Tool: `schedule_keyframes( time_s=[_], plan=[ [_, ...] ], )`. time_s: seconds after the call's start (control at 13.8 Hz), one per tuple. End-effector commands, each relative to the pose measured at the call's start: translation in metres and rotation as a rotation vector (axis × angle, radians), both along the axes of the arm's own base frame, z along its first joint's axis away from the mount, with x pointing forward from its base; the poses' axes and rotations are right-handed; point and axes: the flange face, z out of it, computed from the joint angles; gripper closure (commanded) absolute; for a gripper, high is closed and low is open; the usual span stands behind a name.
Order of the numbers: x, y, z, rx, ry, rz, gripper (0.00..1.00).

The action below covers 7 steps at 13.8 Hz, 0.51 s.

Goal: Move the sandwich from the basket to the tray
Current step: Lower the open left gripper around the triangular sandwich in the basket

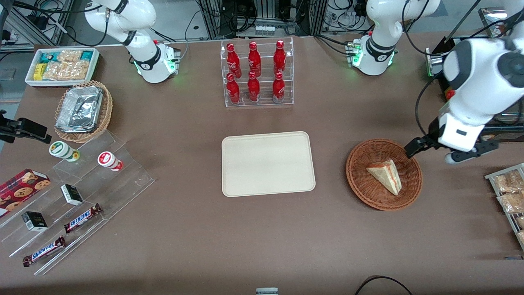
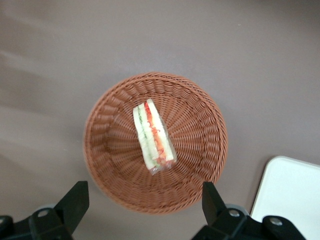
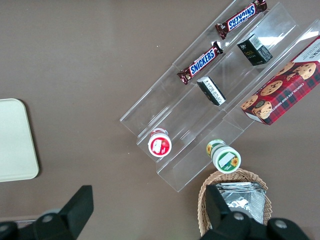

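Sandwich (image 1: 386, 175): triangular wedge of pale bread lying on its side in the basket, red and green filling along one edge; nothing touches it.
Basket (image 1: 360, 180): round, reddish-brown woven wicker, standing on the worktop (image 1: 188, 229) beside the tray, toward the working arm's end; apart from the tray, with bare worktop between them.
Tray (image 1: 268, 164): flat, cream-beige, rounded corners and low rim; lies at the middle of the worktop with nothing on it.
Claw (image 2: 142, 200): released, its two dark fingers (image 2: 74, 202) spread wide; it hangs above the basket, the sandwich showing in the gap between the fingers in the left wrist view. It touches neither sandwich nor basket. In the front view its dark tip (image 1: 414, 147) overlaps the basket's rim on the side away from the tray.
Bottle rack (image 1: 258, 73): clear stepped stand with six red bottles, farther from the front camera than the tray.
Foil basket (image 1: 84, 111): lighter tan wicker holding foil containers, toward the parked arm's end, well apart from the tray.
Snack bin (image 1: 62, 65): white, filled with packets, just beside the foil basket and farther from the front camera.
Clear shelf (image 1: 82, 196): stepped, carrying two small jars, two dark boxes and two chocolate bars; nearer the front camera than the foil basket.
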Motion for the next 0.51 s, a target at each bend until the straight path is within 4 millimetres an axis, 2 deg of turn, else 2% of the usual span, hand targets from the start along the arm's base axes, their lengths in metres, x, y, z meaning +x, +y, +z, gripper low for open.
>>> schedule_keyframes(
  time_s=[0.0,0.29,0.44],
  plan=[
    [-0.014,0.000,-0.042,-0.010,-0.011,0.086,0.00],
    [-0.010,-0.001,-0.094,-0.039,-0.030,0.195,0.00],
    [-0.010,-0.007,-0.107,-0.048,-0.017,0.240,0.00]
  ],
)
